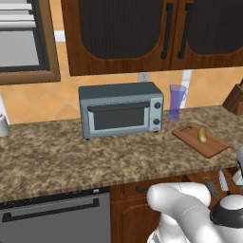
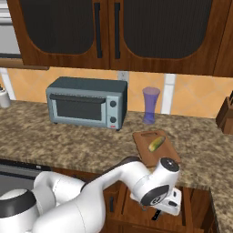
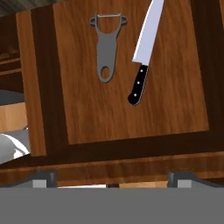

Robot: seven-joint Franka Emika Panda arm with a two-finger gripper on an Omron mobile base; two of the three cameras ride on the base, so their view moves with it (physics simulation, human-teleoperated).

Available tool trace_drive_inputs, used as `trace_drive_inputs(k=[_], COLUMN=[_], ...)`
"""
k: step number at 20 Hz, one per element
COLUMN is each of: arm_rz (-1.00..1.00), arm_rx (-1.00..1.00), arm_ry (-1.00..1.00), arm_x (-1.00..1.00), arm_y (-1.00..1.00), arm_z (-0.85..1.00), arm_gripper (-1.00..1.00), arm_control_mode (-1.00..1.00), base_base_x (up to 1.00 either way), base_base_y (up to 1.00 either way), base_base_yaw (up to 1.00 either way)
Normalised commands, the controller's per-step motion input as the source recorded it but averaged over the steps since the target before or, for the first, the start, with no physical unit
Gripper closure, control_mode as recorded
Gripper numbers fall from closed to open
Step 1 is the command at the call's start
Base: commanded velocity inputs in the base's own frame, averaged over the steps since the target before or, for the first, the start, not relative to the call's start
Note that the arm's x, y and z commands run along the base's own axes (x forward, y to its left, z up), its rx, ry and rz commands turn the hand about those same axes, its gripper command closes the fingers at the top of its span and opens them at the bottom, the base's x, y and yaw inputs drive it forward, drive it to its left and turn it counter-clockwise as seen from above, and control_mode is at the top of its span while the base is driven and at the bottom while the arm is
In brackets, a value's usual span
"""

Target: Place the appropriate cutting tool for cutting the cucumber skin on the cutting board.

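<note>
1. The task is at its start, by my reading: the cutting board lies on the bench right of the toaster oven and carries only the cucumber; no tool is on it yet.
2. The cutting tool, a grey peeler, lies flat in an open wooden drawer below the bench edge, beneath the cutting board. A black-handled knife lies just beside the peeler, apart from it.
3. The gripper hangs over the drawer, well short of the peeler. Its fingers stand wide apart with nothing between them.
4. Left to do: descend on the peeler, not the knife, grip it, lift it clear of the drawer, and set it on the board beside the cucumber.
5. Hard to make out: in the right base view the arm covers most of the drawer. In the left base view the tools show only as small grey slivers beside the arm. The knife's tip is cut off at the hand view's top.
</note>
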Motion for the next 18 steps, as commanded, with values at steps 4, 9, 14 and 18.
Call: trace_drive_inputs(k=[4,9,14,18], arm_rz=[0.01,0.02,0.03,0.03], arm_rx=[0.0,0.0,-0.01,-0.03], arm_ry=[-0.06,0.0,0.0,0.0], arm_x=[0.02,0.13,0.02,0.04], arm_y=[0.0,0.0,0.0,0.0], arm_z=[-0.41,-0.15,-0.22,-0.43], arm_gripper=[-1.0,-1.0,-1.0,-1.0], arm_control_mode=[-1.0,-1.0,-1.0,-1.0], base_base_x=[0.0,0.0,0.0,0.0], base_base_y=[0.0,0.0,0.0,0.0], base_base_yaw=[0.0,0.0,0.0,0.0])
